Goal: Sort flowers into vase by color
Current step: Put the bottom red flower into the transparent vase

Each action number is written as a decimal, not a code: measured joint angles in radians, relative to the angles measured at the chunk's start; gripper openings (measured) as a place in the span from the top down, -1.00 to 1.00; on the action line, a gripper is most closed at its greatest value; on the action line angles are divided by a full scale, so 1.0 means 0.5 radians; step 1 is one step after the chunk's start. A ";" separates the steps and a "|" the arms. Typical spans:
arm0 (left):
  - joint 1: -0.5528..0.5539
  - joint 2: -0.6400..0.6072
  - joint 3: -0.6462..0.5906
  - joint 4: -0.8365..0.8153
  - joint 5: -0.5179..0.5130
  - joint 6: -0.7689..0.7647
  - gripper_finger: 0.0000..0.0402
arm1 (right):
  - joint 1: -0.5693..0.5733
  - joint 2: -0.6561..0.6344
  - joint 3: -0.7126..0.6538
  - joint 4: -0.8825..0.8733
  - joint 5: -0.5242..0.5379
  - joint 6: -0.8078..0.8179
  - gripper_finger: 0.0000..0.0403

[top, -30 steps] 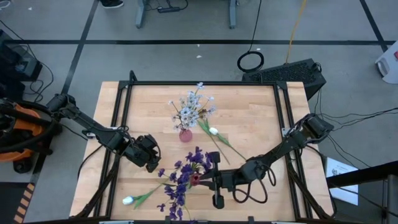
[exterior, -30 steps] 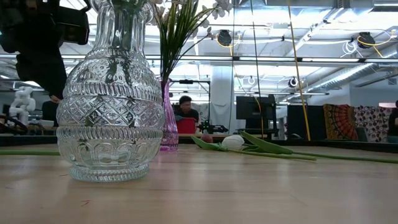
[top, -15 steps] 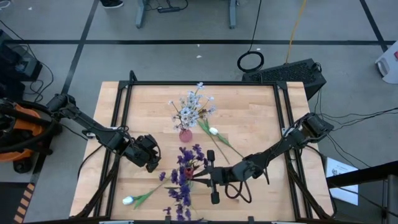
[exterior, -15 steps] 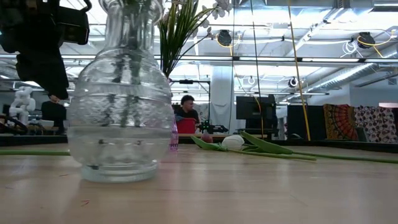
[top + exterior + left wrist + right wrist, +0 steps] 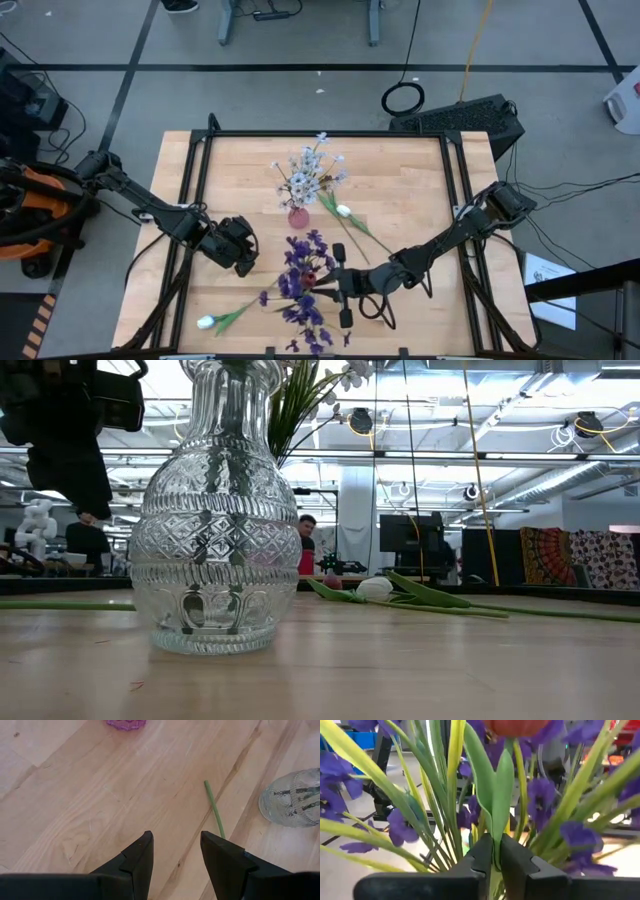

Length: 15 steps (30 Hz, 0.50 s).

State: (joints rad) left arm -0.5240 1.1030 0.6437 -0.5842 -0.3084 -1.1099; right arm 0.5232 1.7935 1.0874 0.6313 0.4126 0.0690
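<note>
A clear cut-glass vase (image 5: 215, 540) stands by its base on the table near the near edge and holds dark purple flowers (image 5: 305, 290). A dark red tulip bud (image 5: 311, 283) sits among them. My right gripper (image 5: 328, 284) reaches in from the right and is shut on that tulip. My left gripper (image 5: 243, 258) hovers open to the left of the vase, touching nothing. A small pink vase (image 5: 298, 217) holds pale lavender-white flowers (image 5: 310, 172). One white tulip (image 5: 343, 211) lies right of the pink vase, another (image 5: 207, 322) near the near left corner. My right gripper pinches the red tulip's green leaf and stem (image 5: 493, 827) between its two fingers, below the bud (image 5: 517, 726). The fingers come level from the table's right and lie across the stem. The tulip stands upright among the purple flowers (image 5: 540, 795).
The left wrist view shows a cut green stem end (image 5: 215, 810) on bare wood between my left gripper (image 5: 176, 851) and the clear vase (image 5: 295, 797). The white tulip's long stem (image 5: 372, 238) runs toward my right arm. Black rails (image 5: 195, 180) frame the table.
The clear vase has slid a short way along the table toward the right, blurring midway, and the purple bunch has swung with it. My right gripper has stayed shut on the tulip and shifted slightly toward the left.
</note>
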 joint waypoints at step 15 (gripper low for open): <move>0.000 0.000 0.000 0.000 -0.005 -0.014 0.16 | 0.000 -0.175 0.000 -0.363 0.000 0.240 0.49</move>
State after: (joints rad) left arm -0.5240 1.1030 0.6437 -0.5842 -0.3107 -1.1172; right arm 0.5233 1.7060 1.0874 0.4500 0.4128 0.1892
